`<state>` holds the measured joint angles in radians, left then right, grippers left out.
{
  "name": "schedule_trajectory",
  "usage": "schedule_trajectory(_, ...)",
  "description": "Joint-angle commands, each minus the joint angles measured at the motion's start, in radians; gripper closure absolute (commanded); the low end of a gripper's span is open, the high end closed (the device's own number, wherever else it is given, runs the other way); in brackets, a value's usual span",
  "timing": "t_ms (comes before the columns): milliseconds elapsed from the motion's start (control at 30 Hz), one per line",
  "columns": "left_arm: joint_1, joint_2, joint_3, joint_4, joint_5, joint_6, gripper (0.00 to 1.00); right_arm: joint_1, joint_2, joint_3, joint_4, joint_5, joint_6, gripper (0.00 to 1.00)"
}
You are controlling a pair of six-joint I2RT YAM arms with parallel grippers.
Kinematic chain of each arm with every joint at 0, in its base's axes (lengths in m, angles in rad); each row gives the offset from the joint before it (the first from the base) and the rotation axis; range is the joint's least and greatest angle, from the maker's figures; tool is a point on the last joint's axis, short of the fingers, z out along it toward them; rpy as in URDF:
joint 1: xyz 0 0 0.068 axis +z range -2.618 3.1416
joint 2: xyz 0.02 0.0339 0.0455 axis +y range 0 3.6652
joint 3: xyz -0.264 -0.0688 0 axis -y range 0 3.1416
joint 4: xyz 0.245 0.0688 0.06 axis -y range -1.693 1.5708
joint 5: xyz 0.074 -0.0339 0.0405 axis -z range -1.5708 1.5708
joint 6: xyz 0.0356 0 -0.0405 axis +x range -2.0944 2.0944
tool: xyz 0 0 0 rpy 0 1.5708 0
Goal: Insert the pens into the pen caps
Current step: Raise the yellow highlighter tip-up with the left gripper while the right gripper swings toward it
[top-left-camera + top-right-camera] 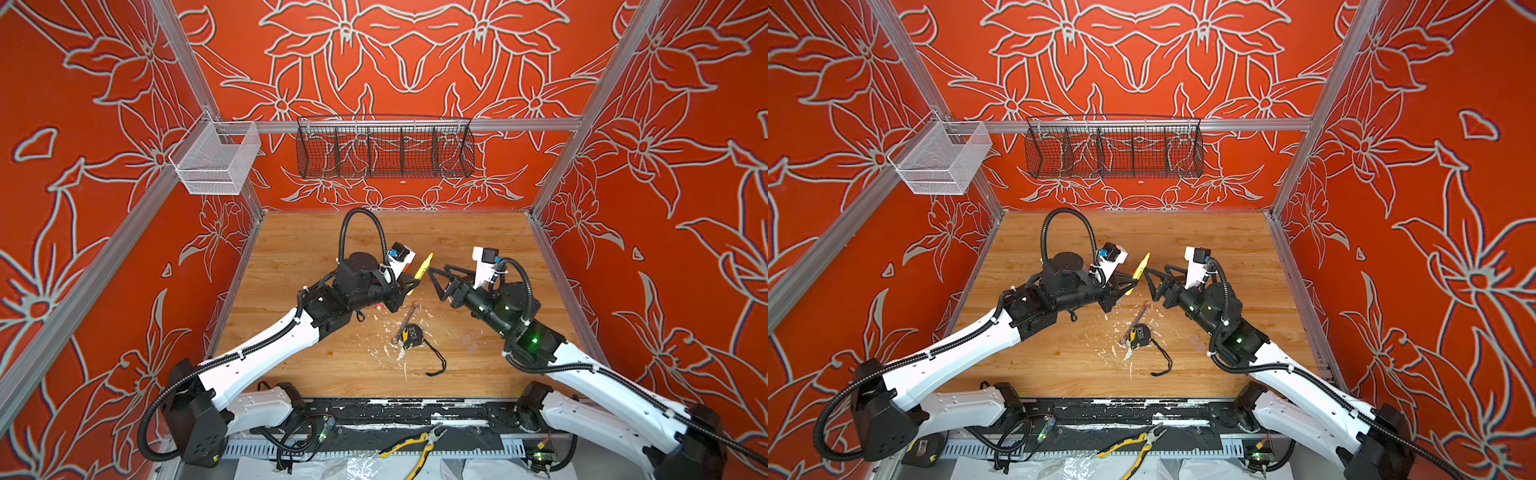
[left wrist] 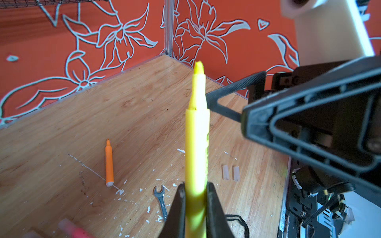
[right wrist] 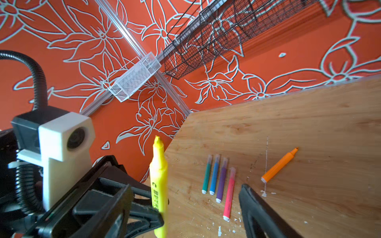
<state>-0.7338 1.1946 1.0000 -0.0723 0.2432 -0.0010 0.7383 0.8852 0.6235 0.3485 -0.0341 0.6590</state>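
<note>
Two pen caps (image 2: 226, 172) lie side by side on the bench (image 1: 457, 241) right of its middle. One is judged to need fetching first, since the right pincer (image 1: 435, 284) stands apart and looks empty. Farther in, at mid-bench, the yellow pen (image 1: 424, 266) is clamped low by the left pincer (image 2: 195, 185), its bared tip tilted far-right. It should be held steady while a cap is pushed on along its axis.
</note>
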Motion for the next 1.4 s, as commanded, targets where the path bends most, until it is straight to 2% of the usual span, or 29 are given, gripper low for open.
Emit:
schedule_trajectory(0, -0.01, 0.0, 0.0, 0.044, 0.013, 0.04, 1.0, 0.024, 0.008, 0.042, 0.015, -0.012, 0.008, 0.18)
schedule_trajectory(300, -0.056, 0.033, 0.017, 0.038, -0.013, 0.085, 1.0, 0.063, 0.011, 0.067, -0.014, 0.051, -0.024, 0.22)
schedule_trajectory(433, -0.079, 0.028, 0.009, 0.04, -0.037, 0.117, 1.0, 0.064, 0.027, 0.079, -0.023, 0.073, -0.022, 0.28)
schedule_trajectory(533, -0.082, 0.024, 0.002, 0.045, -0.053, 0.123, 1.0, 0.067, 0.034, 0.08, -0.017, 0.077, -0.021, 0.37)
schedule_trajectory(767, -0.09, 0.021, -0.001, 0.043, -0.055, 0.134, 0.99, 0.072, 0.049, 0.086, -0.024, 0.095, -0.013, 0.71)
schedule_trajectory(900, -0.091, 0.017, -0.012, 0.057, -0.055, 0.136, 0.79, 0.08, 0.045, 0.077, -0.011, 0.105, -0.002, 0.84)
schedule_trajectory(967, -0.092, 0.019, -0.012, 0.06, -0.055, 0.136, 0.72, 0.089, 0.046, 0.07, 0.002, 0.109, 0.002, 0.87)
schedule_trajectory(1133, -0.093, 0.024, -0.01, 0.059, -0.051, 0.137, 0.66, 0.114, 0.054, 0.069, 0.019, 0.124, 0.003, 0.92)
schedule_trajectory(1367, -0.093, 0.025, -0.014, 0.063, -0.062, 0.141, 0.64, 0.128, 0.052, 0.049, 0.059, 0.127, 0.023, 0.93)
